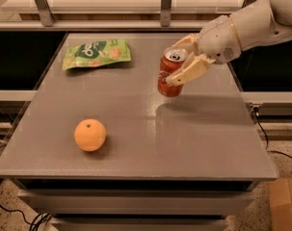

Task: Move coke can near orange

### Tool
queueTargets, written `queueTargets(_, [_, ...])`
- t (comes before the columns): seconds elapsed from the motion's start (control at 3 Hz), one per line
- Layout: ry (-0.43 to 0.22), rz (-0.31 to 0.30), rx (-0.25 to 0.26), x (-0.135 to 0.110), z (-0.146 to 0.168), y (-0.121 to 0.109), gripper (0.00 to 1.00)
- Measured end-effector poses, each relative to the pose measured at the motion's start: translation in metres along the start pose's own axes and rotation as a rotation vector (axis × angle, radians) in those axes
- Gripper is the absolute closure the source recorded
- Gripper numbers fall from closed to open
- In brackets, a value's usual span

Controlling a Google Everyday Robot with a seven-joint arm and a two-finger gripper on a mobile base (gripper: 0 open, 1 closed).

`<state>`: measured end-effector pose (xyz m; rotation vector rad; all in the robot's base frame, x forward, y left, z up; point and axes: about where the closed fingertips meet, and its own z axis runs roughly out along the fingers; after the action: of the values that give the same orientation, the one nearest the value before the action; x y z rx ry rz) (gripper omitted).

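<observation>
Claw (171, 65) comes in over the far right corner of the table (193, 143), clenched on the coke can (170, 88), w/ one finger on each side of the can body. Can is over the far half of the table, right of ctr, slightly tilted. Its base appears just off the surface, w/ a shadow beneath. Orange (90, 134) sits toward the front left corner, well apart from the can. Green snack bag (96, 53) lies flat nr the far left corner.

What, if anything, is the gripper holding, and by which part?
The gripper, over the table's far right, holds the coke can by its upper sides.
</observation>
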<state>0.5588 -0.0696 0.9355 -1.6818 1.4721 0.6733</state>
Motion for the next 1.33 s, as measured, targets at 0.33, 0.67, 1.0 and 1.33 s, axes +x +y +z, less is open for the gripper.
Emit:
queueTargets(0.33, [-0.010,-0.049,-0.071,-0.017,0.016,0.021,1.00])
queueTargets(0.67, [-0.035,-0.112,-0.153,-0.039,0.034,0.047,1.00])
queueTargets(1.0, [-0.081,-0.167,-0.238,-0.061,0.051,0.075,1.00])
queueTargets(1.33, [-0.121,-0.200,-0.316,-0.076,0.062,0.102,1.00])
